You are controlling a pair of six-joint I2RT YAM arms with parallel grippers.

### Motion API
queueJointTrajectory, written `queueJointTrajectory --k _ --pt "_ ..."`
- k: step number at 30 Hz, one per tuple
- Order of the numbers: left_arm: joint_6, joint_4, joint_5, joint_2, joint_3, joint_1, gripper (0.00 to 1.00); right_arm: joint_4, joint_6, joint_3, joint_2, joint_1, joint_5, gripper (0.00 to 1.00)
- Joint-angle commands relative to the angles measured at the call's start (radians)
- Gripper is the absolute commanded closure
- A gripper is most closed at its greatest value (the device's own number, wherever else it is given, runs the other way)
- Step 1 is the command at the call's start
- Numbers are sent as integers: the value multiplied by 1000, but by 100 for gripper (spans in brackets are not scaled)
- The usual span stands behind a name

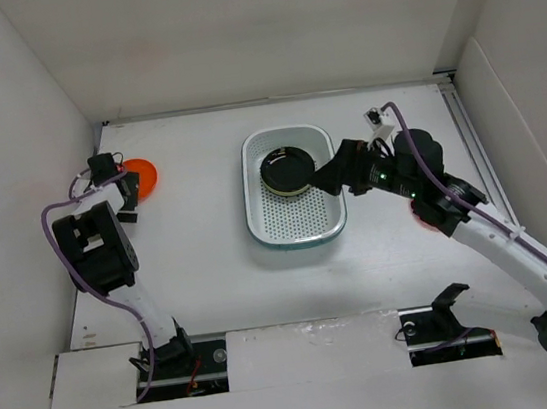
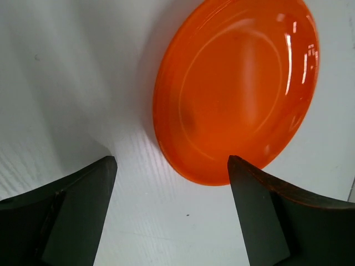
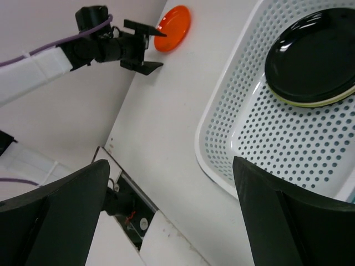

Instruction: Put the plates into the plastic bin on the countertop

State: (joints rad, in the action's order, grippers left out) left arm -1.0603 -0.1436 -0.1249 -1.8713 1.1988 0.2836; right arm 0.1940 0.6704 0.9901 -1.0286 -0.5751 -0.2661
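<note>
White countertop (image 1: 212, 273) bears, far left, orange plate (image 2: 238, 88): stiff, likely slippery, take by rim; left gripper (image 2: 172, 160), right gripper (image 3: 170, 162) wide, empty.

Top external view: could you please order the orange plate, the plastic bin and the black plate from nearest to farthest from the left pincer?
1. Orange plate, far left, just ahead of the left pincer.
2. Plastic bin, centre; its left wall comes next.
3. Black plate, inside the bin, farthest.

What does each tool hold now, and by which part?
Nothing is held. The left tool stands open at the orange plate; the right tool is open near the plastic bin.
</note>
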Motion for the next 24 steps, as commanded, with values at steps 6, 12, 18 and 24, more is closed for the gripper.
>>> queueJointTrajectory --k 6,12,18,24 --pt "-41 -106 -76 -97 74 -3 32 -16 -9 16 56 98 -113 2" --pt "-53 -172 -96 -140 136 -3 63 -5 0 36 87 142 -185 4" --pt "-17 -269 -105 -216 266 -23 100 4 18 58 119 211 -301 4" --pt "37 -223 -21 -217 263 -23 100 56 18 88 156 277 -341 4"
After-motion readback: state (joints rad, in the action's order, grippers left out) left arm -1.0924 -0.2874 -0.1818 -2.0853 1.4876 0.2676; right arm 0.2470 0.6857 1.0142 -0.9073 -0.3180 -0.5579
